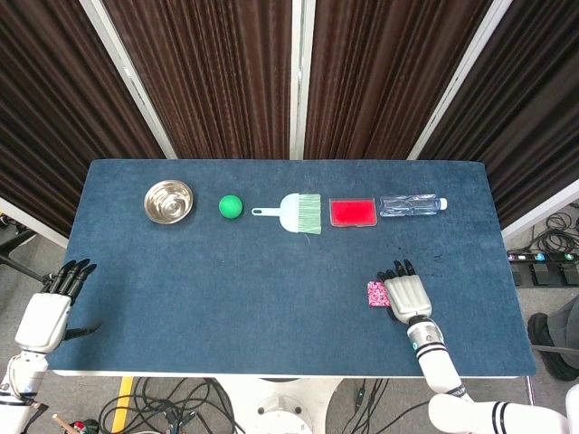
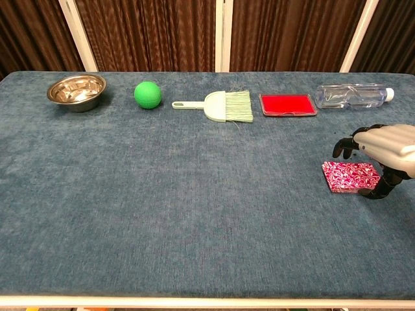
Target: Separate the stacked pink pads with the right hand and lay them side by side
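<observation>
I have the right hand (image 2: 382, 148) poised over the right half of the stacked pink pads (image 2: 347, 175) at the near right of the table (image 2: 194, 214), fingers spread, thumb tip down by the stack's near edge, nothing gripped. My left hand (image 1: 50, 312) hangs open off the table's near-left corner.

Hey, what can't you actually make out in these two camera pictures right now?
- Pink pads: the head view shows most of them, the right robot hand covers the right end; how many are stacked is unclear in either view.
- Right robot hand in the chest view: cut off by the right edge; whether it touches the pads is unclear.
- Left robot hand: seen only in the head view, beside the table.
</observation>
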Robot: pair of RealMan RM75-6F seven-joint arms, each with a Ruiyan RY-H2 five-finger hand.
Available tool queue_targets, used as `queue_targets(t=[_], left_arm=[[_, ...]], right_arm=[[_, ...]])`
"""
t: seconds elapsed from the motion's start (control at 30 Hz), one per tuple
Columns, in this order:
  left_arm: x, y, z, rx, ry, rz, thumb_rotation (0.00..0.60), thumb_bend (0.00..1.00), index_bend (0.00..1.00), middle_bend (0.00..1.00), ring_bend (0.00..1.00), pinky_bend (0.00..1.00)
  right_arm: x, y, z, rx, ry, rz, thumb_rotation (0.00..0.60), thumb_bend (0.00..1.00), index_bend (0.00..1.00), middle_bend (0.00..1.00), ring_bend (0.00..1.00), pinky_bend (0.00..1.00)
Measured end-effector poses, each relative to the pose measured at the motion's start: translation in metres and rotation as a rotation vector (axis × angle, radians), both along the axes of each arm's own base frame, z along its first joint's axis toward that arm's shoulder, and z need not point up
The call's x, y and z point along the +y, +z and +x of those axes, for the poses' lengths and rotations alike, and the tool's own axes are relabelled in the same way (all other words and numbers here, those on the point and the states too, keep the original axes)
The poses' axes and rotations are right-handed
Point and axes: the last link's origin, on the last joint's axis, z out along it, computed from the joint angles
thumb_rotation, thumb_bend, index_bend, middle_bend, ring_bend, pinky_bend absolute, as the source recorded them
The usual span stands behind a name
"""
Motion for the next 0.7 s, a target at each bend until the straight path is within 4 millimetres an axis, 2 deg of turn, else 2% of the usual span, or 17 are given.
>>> queue_targets(t=[0.37, 0.7], left_arm=[[-0.0013, 0.0003, -0.0029, -0.004, 0.002, 0.002, 0.600, 0.00, 0.10, 0.07, 0.04, 0.23], [-0.0017, 0.0013, -0.0042, -0.004, 0.003, 0.006, 0.600, 0.00, 0.10, 0.07, 0.04, 0.23]], right_arm=[[-0.0006, -0.0035, 0.0005, 0.013, -0.005, 0.003, 0.600, 0.21, 0.21, 0.26, 0.05, 0.00], [-0.0007, -0.0052, 0.0013, 0.017, -0.003, 0.002, 0.600, 0.21, 0.25, 0.29, 0.05, 0.00]])
